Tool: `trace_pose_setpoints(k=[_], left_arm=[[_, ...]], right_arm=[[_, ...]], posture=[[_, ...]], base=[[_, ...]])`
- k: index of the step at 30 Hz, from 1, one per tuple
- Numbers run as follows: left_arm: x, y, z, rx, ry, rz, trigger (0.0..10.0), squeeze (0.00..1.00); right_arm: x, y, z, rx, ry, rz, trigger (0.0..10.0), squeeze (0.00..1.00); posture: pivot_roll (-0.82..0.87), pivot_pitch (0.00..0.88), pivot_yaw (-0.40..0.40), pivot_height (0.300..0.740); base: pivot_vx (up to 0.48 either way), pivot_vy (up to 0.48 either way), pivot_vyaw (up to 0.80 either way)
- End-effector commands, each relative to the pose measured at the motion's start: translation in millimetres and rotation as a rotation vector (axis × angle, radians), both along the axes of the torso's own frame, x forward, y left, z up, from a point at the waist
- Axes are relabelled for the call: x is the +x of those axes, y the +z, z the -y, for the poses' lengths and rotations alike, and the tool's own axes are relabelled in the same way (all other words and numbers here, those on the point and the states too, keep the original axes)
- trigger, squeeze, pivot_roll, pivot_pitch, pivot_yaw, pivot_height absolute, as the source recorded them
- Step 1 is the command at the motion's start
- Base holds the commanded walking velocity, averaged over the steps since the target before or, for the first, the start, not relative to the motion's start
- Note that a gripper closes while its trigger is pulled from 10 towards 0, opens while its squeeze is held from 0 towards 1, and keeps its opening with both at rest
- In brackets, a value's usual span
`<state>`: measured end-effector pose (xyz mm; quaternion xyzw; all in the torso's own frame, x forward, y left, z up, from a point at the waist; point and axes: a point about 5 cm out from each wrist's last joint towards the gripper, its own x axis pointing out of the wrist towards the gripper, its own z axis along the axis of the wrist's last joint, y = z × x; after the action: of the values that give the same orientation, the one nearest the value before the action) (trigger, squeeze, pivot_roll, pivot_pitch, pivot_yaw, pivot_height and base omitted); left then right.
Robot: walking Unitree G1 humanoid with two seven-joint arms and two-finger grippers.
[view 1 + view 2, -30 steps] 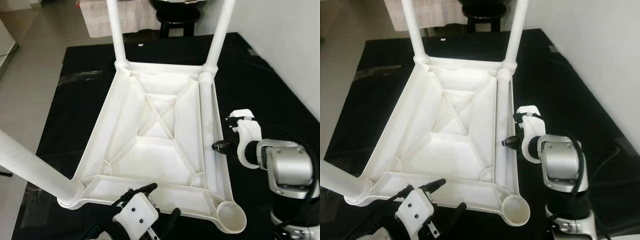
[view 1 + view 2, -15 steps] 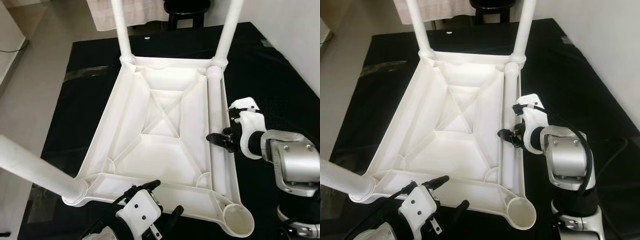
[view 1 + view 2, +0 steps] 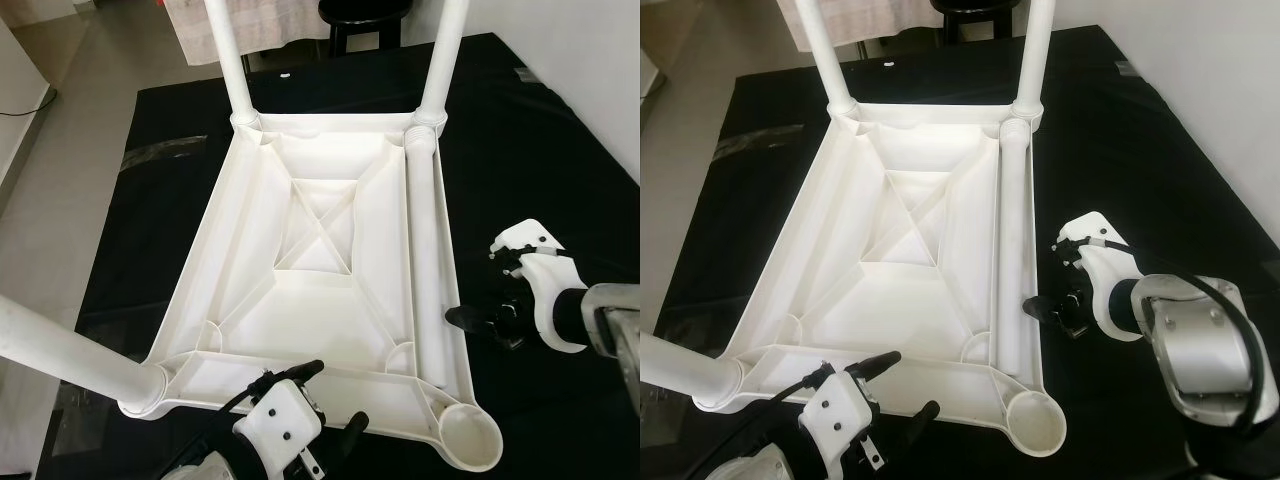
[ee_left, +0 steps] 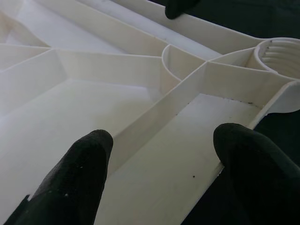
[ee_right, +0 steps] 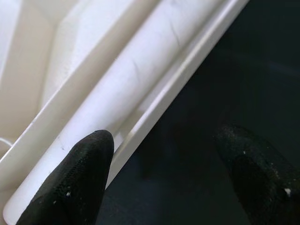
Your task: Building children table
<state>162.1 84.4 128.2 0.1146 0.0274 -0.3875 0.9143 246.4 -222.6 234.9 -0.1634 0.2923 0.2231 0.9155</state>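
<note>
loose white plastic tube leg (image 3: 424,260) is being judged light, stiff, slippery | mid-shaft grasp advised | right gripper (image 3: 478,320) spread at 4 o'clock | left gripper (image 3: 325,400) spread

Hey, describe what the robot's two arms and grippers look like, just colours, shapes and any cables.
The right gripper has long black fingers on a curved white plastic mount, with thin black cables looped over it, joined to a rounded silver metal arm segment. The left gripper has matching black fingers with rounded tips, a boxy white housing with small dark screw holes, and a black cable.
</note>
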Motion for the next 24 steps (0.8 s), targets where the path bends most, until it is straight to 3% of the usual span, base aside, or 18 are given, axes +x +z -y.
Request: trace_pose_setpoints(k=[1,3,6,13,14,15,16,18,20,21,22,24], left_arm=[[-0.8,-13.8,-2.8,0.034,0.022,-0.062,10.0,0.00],[2.1,-11.3,-4.1,0.020,0.045,-0.050,10.0,0.00],[2.4,-10.8,-7.5,0.010,0.066,-0.067,10.0,0.00],[2.2,-10.2,-8.0,-0.001,0.066,-0.072,10.0,0.00],[1.7,-10.0,-7.1,-0.015,0.073,-0.080,10.0,0.00],[1.7,-10.0,-7.1,-0.015,0.073,-0.080,10.0,0.00],[1.6,-9.8,-6.6,-0.032,0.084,-0.090,10.0,0.00],[2.1,-9.3,-6.5,-0.055,0.103,-0.101,10.0,0.00],[2.1,-9.3,-6.5,-0.055,0.103,-0.101,10.0,0.00],[2.3,-9.1,-6.6,-0.057,0.104,-0.101,10.0,0.00],[1.6,-8.9,-7.6,-0.066,0.117,-0.108,10.0,0.00],[1.4,-8.7,-8.4,-0.067,0.123,-0.110,10.0,0.00]], right_arm=[[-2.7,7.7,-5.5,0.010,0.074,0.064,10.0,0.00],[-7.7,16.9,-16.0,-0.015,0.220,0.176,10.0,0.00],[-6.0,21.7,-22.5,-0.054,0.308,0.253,10.0,0.00],[-3.8,20.7,-23.5,-0.048,0.323,0.251,10.0,0.00],[1.2,17.2,-35.3,-0.033,0.359,0.296,10.0,0.00],[1.2,17.2,-35.3,-0.033,0.359,0.296,10.0,0.00],[7.7,13.7,-49.3,-0.004,0.379,0.353,10.0,0.00],[13.8,-0.2,-74.0,0.133,0.445,0.326,10.0,0.00],[13.8,-0.2,-74.0,0.133,0.445,0.326,10.0,0.00],[13.4,-1.1,-77.7,0.172,0.467,0.321,10.0,0.00],[12.1,-2.1,-88.3,0.321,0.490,0.332,10.0,0.00],[11.5,-3.2,-92.2,0.358,0.503,0.329,10.0,0.00]], posture=[[-0.25,0.214,0.074,0.740],[-0.24,0.209,0.079,0.740],[-0.23,0.202,0.081,0.740],[-0.22,0.201,0.079,0.740],[-0.20,0.189,0.078,0.740],[-0.20,0.189,0.078,0.740],[-0.20,0.187,0.077,0.740],[-0.19,0.183,0.078,0.740],[-0.19,0.183,0.078,0.740],[-0.17,0.181,0.075,0.740],[-0.16,0.177,0.077,0.740],[-0.15,0.173,0.078,0.740]], base=[[0.000,0.000,0.00],[0.000,0.000,0.00],[0.000,-0.160,0.00],[0.000,-0.480,0.00],[0.000,-0.480,0.00],[0.000,-0.480,0.00],[0.000,-0.480,0.00],[0.000,-0.480,0.00],[0.000,-0.480,0.00],[0.000,-0.480,0.00],[0.000,-0.480,0.00],[0.000,-0.480,0.00]])
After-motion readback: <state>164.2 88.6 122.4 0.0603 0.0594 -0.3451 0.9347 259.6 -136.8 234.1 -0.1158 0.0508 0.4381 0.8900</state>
